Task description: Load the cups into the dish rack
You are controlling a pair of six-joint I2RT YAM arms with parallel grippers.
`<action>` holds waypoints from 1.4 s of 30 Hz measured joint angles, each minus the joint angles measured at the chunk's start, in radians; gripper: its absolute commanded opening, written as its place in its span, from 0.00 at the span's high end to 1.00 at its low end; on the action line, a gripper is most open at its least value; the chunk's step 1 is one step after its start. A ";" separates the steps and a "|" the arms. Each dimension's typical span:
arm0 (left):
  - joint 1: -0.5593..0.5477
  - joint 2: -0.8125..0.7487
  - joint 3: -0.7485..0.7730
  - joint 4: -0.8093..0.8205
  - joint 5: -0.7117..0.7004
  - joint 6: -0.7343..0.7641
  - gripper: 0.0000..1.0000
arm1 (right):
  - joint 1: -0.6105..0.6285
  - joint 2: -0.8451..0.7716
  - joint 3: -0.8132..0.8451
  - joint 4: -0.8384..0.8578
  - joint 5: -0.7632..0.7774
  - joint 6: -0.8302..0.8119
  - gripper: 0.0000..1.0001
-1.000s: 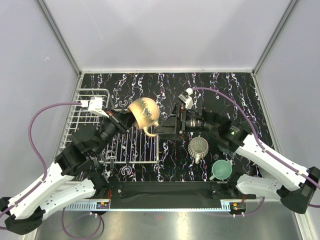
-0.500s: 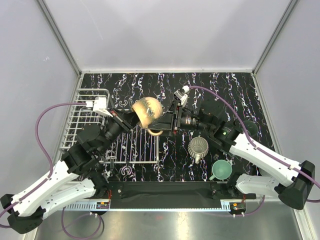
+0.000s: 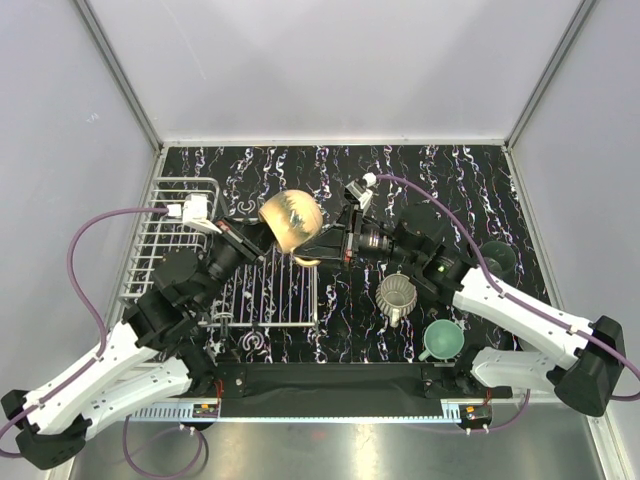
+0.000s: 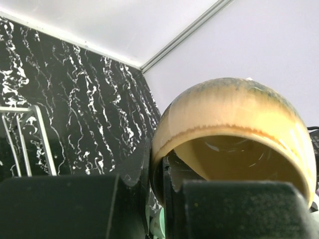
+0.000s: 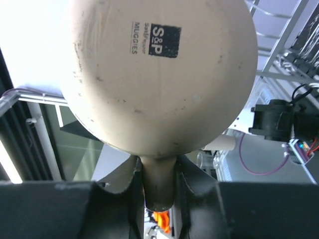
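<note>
Peach-tan cup (image 3: 290,220) midair, likely glazed ceramic: rigid, slick, breakable. Left gripper (image 3: 260,234) clamps rim wall; right gripper (image 5: 158,191) pinches handle, probably surest hold.

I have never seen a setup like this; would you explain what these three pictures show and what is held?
Two white robot arms are bolted to a dark marbled table. One picture looks down from above; the other two come from cameras on each wrist. Between the arms, the left gripper clamps the rim of a peach-tan cup while the right gripper pinches its handle. A white dish rack sits left; a ribbed grey cup, mint cup and dark teal cup stand right.
</note>
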 measured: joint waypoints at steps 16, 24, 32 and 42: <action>-0.007 -0.057 0.095 -0.379 -0.100 -0.021 0.01 | 0.000 0.013 0.076 -0.348 0.177 -0.239 1.00; -0.007 -0.128 0.226 -0.596 -0.177 -0.010 0.01 | 0.001 0.150 0.286 -0.698 0.386 -0.578 1.00; -0.007 -0.125 0.372 -0.699 -0.240 0.063 0.01 | 0.051 0.420 0.458 -0.821 0.586 -0.814 1.00; -0.008 -0.122 0.399 -0.706 -0.267 0.127 0.01 | 0.220 0.761 0.674 -0.853 0.779 -1.012 1.00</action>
